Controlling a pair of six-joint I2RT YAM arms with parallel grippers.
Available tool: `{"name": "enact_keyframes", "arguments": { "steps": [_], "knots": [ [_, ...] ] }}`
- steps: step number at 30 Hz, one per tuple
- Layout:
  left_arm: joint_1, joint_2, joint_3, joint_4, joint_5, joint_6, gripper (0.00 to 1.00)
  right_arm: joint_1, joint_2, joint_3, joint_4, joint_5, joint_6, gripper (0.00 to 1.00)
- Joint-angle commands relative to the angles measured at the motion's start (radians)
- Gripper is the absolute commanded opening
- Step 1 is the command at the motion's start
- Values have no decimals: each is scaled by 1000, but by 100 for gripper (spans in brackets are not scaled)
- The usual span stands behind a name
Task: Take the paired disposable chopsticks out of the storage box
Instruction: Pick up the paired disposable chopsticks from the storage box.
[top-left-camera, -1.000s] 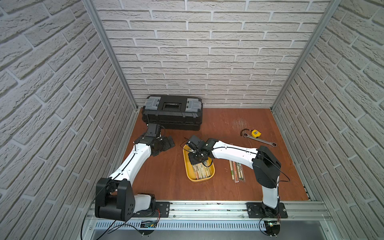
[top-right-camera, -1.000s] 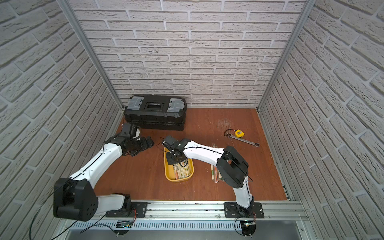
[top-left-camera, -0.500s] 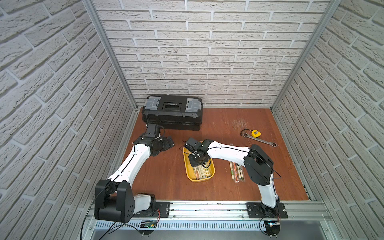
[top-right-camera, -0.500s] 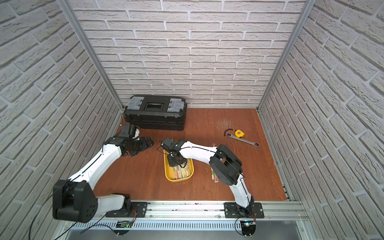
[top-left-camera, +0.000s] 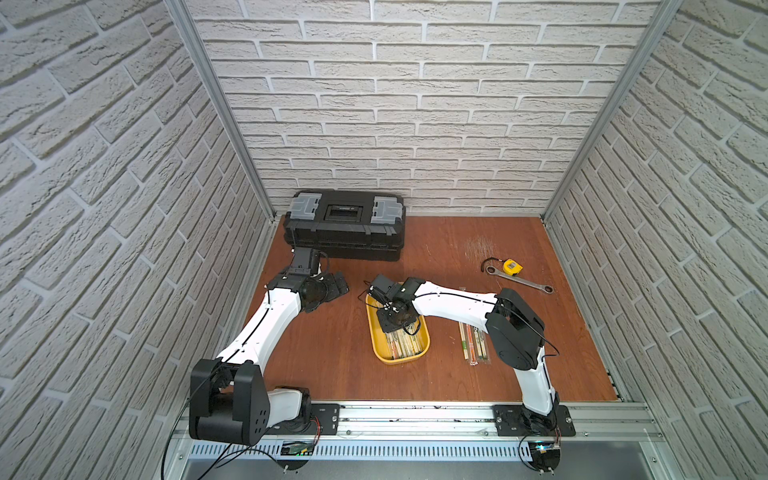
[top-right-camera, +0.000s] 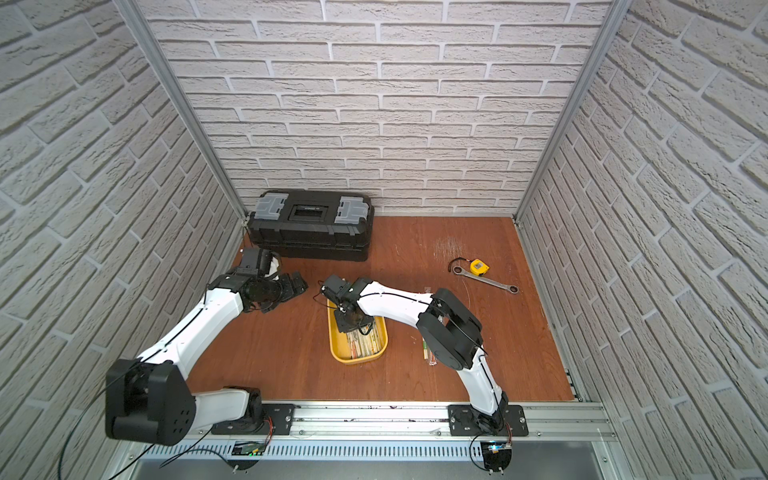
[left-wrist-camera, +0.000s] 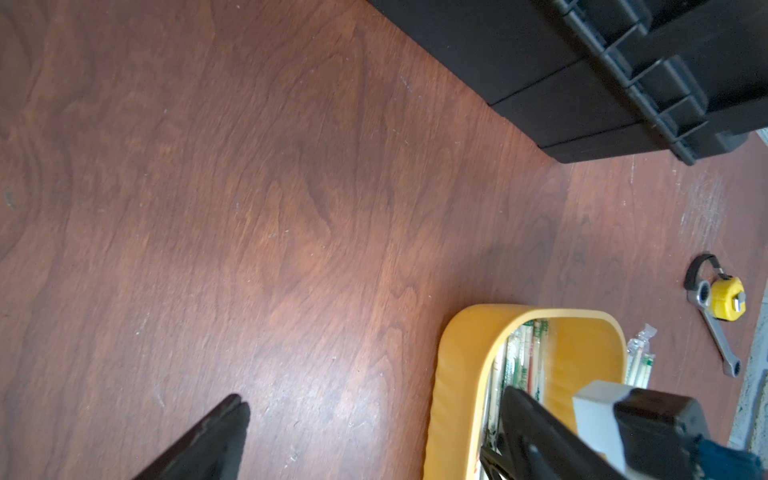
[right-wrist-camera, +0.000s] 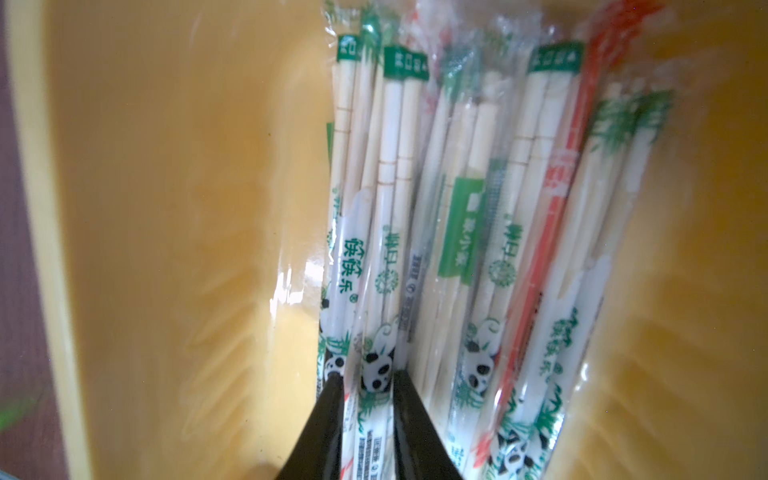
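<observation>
Right wrist view: the right gripper (right-wrist-camera: 368, 384) is down inside the yellow tray (right-wrist-camera: 166, 208). Its two black fingers (right-wrist-camera: 332, 419) are still part open around one panda-print sleeve among the chopsticks (right-wrist-camera: 457, 187). The rest of the bundle lies lengthwise on the tray floor, crowded toward one long wall, with bare yellow floor beside it.

In both top views the tray (top-left-camera: 401, 360) sits mid-table (top-left-camera: 332, 353) with the right arm reaching over its far end. A few loose pairs (top-left-camera: 471, 345) lie on the wood just to the tray's right, partly under that arm.

The left gripper (top-left-camera: 332, 286) hovers over bare wood between the black toolbox (top-left-camera: 345, 226) and the tray, jaws spread wide and holding nothing. Its fingertips (left-wrist-camera: 239, 405) show well apart in the left wrist view.

A yellow tape measure (top-left-camera: 512, 266) touches a wrench (top-left-camera: 523, 280) far to the right.
</observation>
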Motion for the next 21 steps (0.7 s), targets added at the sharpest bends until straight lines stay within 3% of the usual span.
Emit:
{"name": "enact_keyframes", "arguments": {
  "steps": [1,14,21],
  "knots": [
    [6,-1,-12,30,11,9,98,-3,10,20,-30,29,-5,24],
    [6,-1,-19,36,14,10,98,-3,63,53,-48,11,-14,23],
    [6,-4,-18,36,14,9,98,-3,52,58,-53,9,-14,15]
  ]
}}
